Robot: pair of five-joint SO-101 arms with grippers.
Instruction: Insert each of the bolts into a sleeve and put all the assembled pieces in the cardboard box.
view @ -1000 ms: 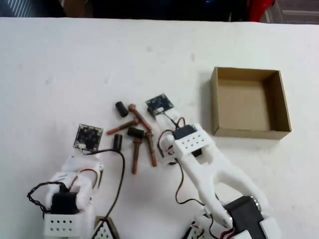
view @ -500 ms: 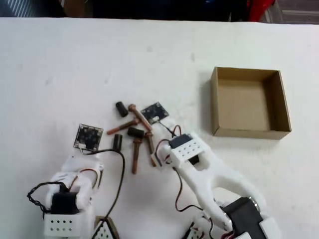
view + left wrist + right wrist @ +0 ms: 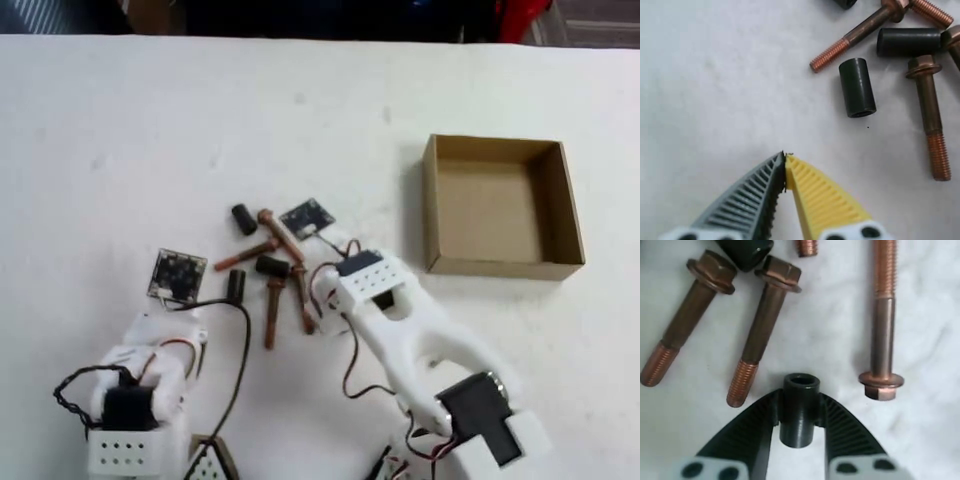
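Your right gripper (image 3: 799, 397) clamps a black sleeve (image 3: 800, 424), bore open ahead. The nearest copper bolt (image 3: 762, 332) lies on the desk (image 3: 835, 330), threaded end just beside the sleeve's mouth, axis slightly skewed from the sleeve's.

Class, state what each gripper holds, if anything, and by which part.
The right gripper clamps a black sleeve across its side wall, open end exposed. The left gripper is shut, holding nothing.

copper bolts (image 3: 765, 330), black sleeve (image 3: 799, 410), brown cardboard box (image 3: 500, 268), white table (image 3: 150, 120); left pincer (image 3: 785, 159) ribbed grey and yellow.
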